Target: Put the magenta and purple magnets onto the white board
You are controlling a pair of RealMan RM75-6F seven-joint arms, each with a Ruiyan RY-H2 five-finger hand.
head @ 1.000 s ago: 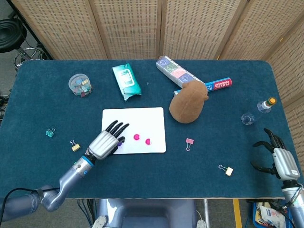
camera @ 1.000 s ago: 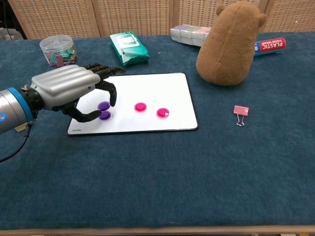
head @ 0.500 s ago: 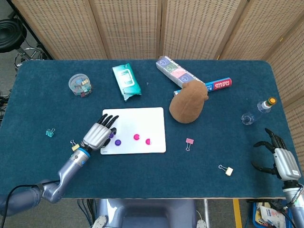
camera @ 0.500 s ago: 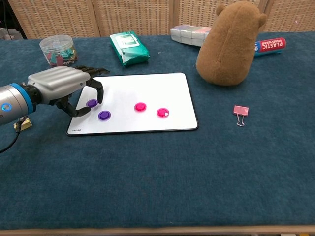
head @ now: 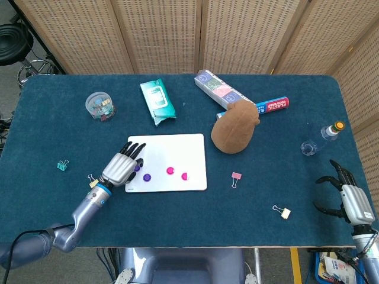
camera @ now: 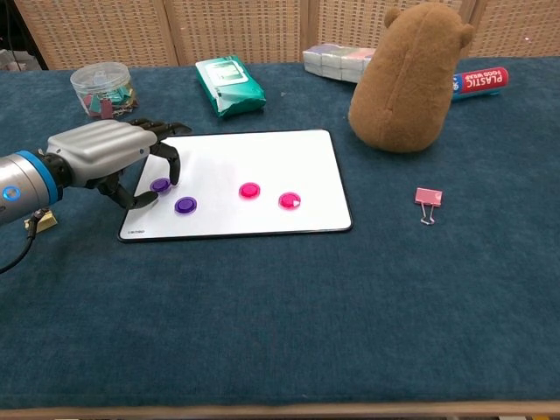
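Since 1 s ago the left hand point(camera: 105, 157) has drawn back to the white board's point(camera: 262, 166) left edge, fingers curled loosely, empty, over 1 purple magnet point(camera: 160, 185). All 4 magnets lie on the board. The right hand point(head: 346, 198) rests apart, fingers spread.

A: How is the left hand point(camera: 109, 157) built, at the left of the chest view?

B: A silver-grey ribbed back shell, black fingers point(camera: 166, 159), and a bright blue ring at the wrist beside a round blue marking. A thin black cable runs off the lower left edge.

A: And the same hand point(head: 120, 168) in the head view?

B: Lower left of frame: silver shell, black fingers, a blue wrist band, then a rounded metallic grey forearm.

A: What of the right hand point(head: 346, 198)?

B: Lower right of the head view: a pale grey block-like palm shell with thin black fingers point(head: 326, 180), above a black and grey wrist.
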